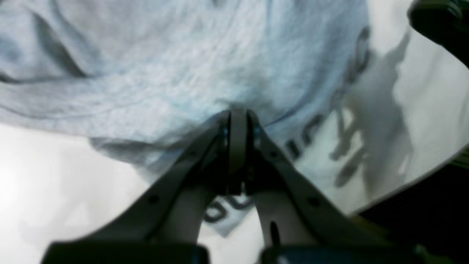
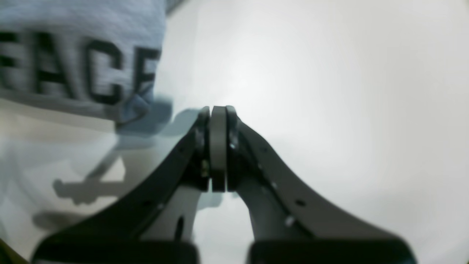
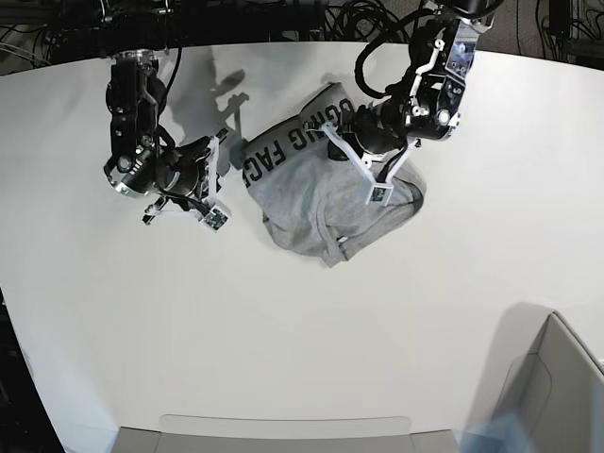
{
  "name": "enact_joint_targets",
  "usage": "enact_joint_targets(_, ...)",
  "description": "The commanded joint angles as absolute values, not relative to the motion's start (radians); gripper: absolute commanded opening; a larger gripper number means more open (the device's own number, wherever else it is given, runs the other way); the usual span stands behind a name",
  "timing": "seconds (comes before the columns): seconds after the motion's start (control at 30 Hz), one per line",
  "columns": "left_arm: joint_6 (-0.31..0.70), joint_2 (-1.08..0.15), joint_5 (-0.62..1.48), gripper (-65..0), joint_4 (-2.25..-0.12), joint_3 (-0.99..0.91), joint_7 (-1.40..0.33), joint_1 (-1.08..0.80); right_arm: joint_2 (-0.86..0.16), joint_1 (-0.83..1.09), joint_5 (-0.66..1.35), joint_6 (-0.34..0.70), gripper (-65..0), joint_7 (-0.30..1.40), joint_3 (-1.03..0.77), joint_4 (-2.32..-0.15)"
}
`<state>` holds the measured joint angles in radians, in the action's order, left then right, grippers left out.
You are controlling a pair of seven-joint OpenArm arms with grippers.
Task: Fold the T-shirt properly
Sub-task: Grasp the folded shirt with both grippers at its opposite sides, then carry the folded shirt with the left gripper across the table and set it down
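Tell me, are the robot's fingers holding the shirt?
The left gripper is shut at the T-shirt's edge, apparently pinching it. The right gripper is shut on nothing, beside the shirt.

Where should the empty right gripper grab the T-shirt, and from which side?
Probably the lettered edge of the T-shirt nearest the right gripper, coming in low from that gripper's own side. That border hangs exposed above the white table, while the far part is bunched into folds beside the left gripper, which is shut at the cloth.
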<state>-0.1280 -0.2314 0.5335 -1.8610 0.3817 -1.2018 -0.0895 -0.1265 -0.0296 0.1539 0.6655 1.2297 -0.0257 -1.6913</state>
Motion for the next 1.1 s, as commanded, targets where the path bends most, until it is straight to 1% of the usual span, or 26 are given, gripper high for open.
enact_joint_targets(0.0, -0.131, -0.234, 0.532, -65.0, -1.844, 0.378, -1.191, -0.081, -0.125, -0.053, 0.170, 0.667, -65.0, 1.199, 0.002, -1.673)
enact_joint_targets(0.1, -0.131, -0.240, 0.530, -65.0, -1.785, 0.357, -1.188, -0.081, -0.094, -0.051, 0.168, 0.665, -65.0, 1.125, 0.070, -1.606)
enact_joint_targets(0.2, -0.131, -0.240, 0.529, -65.0, -1.770, 0.282, -1.176, -0.081, -0.061, -0.051, 0.171, 0.665, -65.0, 1.102, 0.130, -1.554)
enact_joint_targets(0.33, -0.128, -0.303, 0.529, -65.0, -1.770, 0.197, -1.171, -0.081, 0.019, -0.064, 0.171, 0.665, -65.0, 1.089, 0.193, -1.503)
enact_joint_targets(0.4, -0.124, -0.337, 0.529, -65.0, -1.770, 0.166, -1.171, -0.081, 0.061, -0.087, 0.170, 0.664, -65.0, 1.043, 0.226, -1.454)
enact_joint_targets(0.53, -0.124, -0.381, 0.529, -65.0, -1.738, 0.120, -1.170, -0.038, 0.124, -0.173, 0.170, 0.662, -65.0, 0.934, 0.286, -1.273)
enact_joint_targets(0.63, -0.124, -0.401, 0.530, -65.0, -1.678, 0.091, -1.170, -0.012, 0.156, -0.237, 0.176, 0.662, -65.0, 0.929, 0.306, -1.196)
enact_joint_targets(0.73, -0.124, -0.409, 0.533, -65.0, -1.701, 0.031, -1.170, -0.018, 0.154, -0.234, 0.176, 0.657, -65.0, 0.937, 0.305, -1.264)
enact_joint_targets(0.8, -0.124, -0.406, 0.535, -65.0, -1.756, -0.019, -1.171, -0.027, 0.147, -0.205, 0.173, 0.622, -65.0, 0.975, 0.283, -1.351)
enact_joint_targets(0.93, -0.124, -0.397, 0.536, -65.0, -1.870, -0.071, -1.171, -0.047, 0.090, -0.140, 0.176, 0.564, -65.0, 0.986, 0.225, -1.534)
enact_joint_targets(1.07, -0.120, -0.325, 0.539, -65.0, -1.922, -0.061, -1.173, -0.045, 0.033, -0.094, 0.176, 0.553, -65.0, 0.992, 0.162, -1.681)
